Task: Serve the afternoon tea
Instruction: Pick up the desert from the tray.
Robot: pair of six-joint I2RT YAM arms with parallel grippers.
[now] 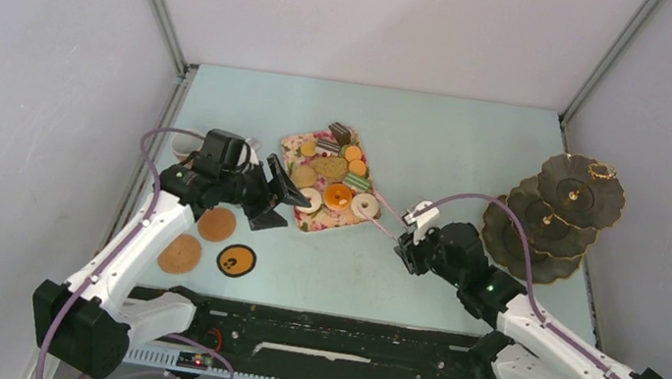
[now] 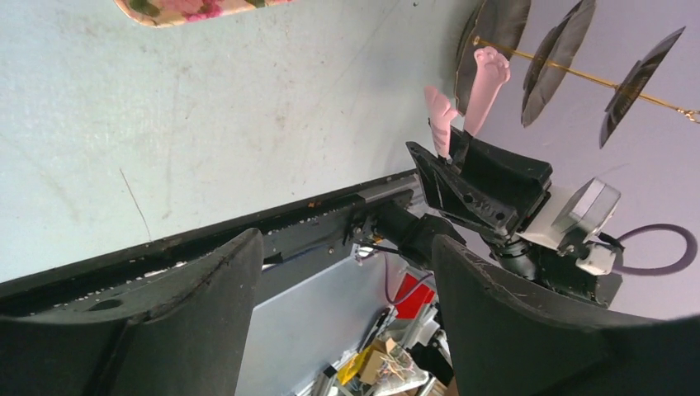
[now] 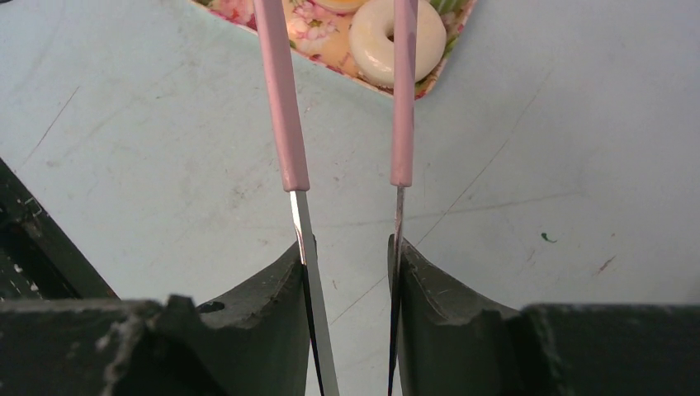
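The afternoon tea, made up of donuts, biscuits, macarons and cake slices (image 1: 334, 174), lies on a floral tray (image 1: 294, 141). My right gripper (image 1: 407, 242) (image 3: 347, 247) is shut on the metal ends of pink tongs (image 3: 285, 107). The tongs point at a white donut (image 3: 376, 41) (image 1: 364, 205) on the tray's near corner, and one arm crosses over it. My left gripper (image 1: 281, 210) (image 2: 345, 241) hovers by the tray's left edge, open with nothing between its fingers. The dark three-tier stand (image 1: 561, 216) (image 2: 569, 58) is at the right, with bare plates.
Two brown round coasters (image 1: 216, 223) (image 1: 180, 254) and a black-and-yellow one (image 1: 237, 260) lie on the table under my left arm. A pale object (image 1: 181, 146) peeks out behind the left wrist. Grey walls close in the table on both sides.
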